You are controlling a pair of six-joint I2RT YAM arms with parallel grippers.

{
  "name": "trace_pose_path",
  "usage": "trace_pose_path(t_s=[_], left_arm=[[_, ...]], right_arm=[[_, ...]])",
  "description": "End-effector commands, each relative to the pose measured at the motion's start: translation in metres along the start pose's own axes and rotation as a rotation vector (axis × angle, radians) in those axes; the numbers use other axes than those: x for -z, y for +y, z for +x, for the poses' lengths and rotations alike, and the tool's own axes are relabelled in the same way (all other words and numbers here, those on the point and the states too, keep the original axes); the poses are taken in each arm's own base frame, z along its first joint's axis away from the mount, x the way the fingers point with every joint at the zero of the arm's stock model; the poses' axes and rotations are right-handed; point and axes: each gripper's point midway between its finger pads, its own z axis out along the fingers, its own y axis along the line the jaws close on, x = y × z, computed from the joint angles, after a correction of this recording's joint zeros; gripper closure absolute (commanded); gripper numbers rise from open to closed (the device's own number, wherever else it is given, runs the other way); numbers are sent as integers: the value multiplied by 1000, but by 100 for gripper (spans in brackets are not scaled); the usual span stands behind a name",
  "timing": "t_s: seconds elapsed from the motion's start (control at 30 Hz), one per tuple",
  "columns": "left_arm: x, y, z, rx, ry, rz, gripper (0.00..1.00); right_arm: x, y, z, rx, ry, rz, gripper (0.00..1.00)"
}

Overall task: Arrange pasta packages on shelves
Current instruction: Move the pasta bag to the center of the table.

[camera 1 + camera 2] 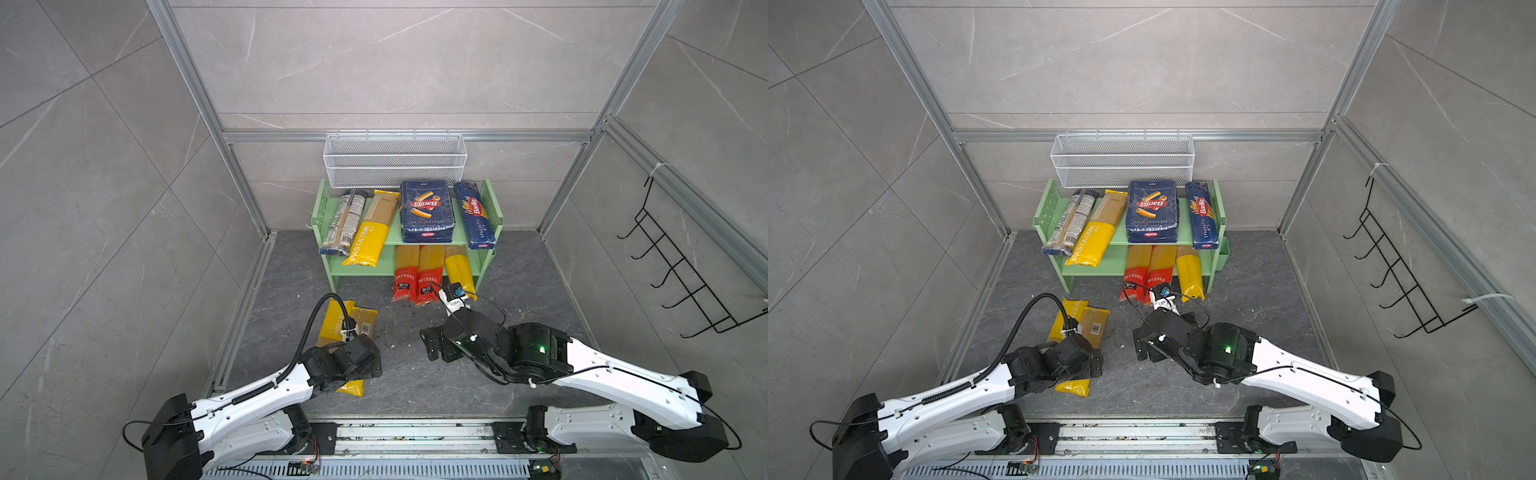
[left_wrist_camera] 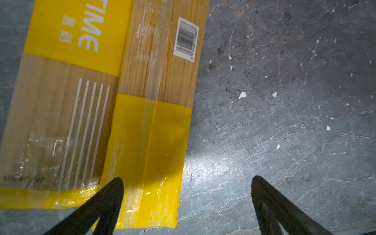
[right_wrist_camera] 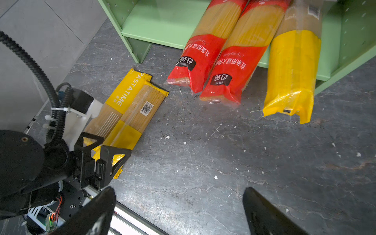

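Two yellow bags (image 1: 332,322): lying side by side, touching, on the desk (image 1: 519,291) in front of the shelves (image 1: 492,208).
Left jaws: spread wide, gripping nothing; one tip over the end of the barcode bag (image 2: 154,142), the other over the desk.
Right jaws: spread wide, empty, above the desk.
Top tier: clear brownish bag (image 1: 343,220), yellow Pastatime bag (image 1: 372,232), wide Barilla pack (image 1: 426,212), narrow Barilla pack (image 1: 473,216), in a row.
Lower tier: two red bags (image 1: 405,276) and a plain yellow bag (image 1: 459,266), near ends jutting past the front edge.
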Motion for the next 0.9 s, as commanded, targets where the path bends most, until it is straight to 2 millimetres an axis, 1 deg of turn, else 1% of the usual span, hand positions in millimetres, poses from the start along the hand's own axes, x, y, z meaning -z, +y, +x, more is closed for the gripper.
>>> trace_pose_path(t_s=[0.0, 0.1, 0.2, 0.37, 0.53, 0.67, 0.8, 0.87], left_arm=[[1, 17, 8, 48, -11, -57, 0], [-1, 22, 13, 49, -15, -82, 0], [-6, 26, 16, 52, -16, -107, 0], [-16, 20, 18, 11, 6, -139, 0], [-26, 13, 23, -16, 9, -140, 0], [-35, 15, 29, -17, 18, -136, 1], [-40, 15, 35, -23, 39, -140, 4], [-42, 18, 37, -28, 48, -162, 5]], right_arm=[[-8, 4, 5, 15, 17, -20, 0], [-13, 8, 9, 15, 27, -41, 0], [-20, 13, 17, 12, 45, -70, 0], [-28, 14, 32, -3, 57, -107, 0], [-26, 9, 33, 1, 64, -90, 0], [-21, 7, 30, -5, 56, -90, 1], [-19, 1, 33, -24, 47, -85, 1], [-19, -2, 35, -28, 46, -78, 0]])
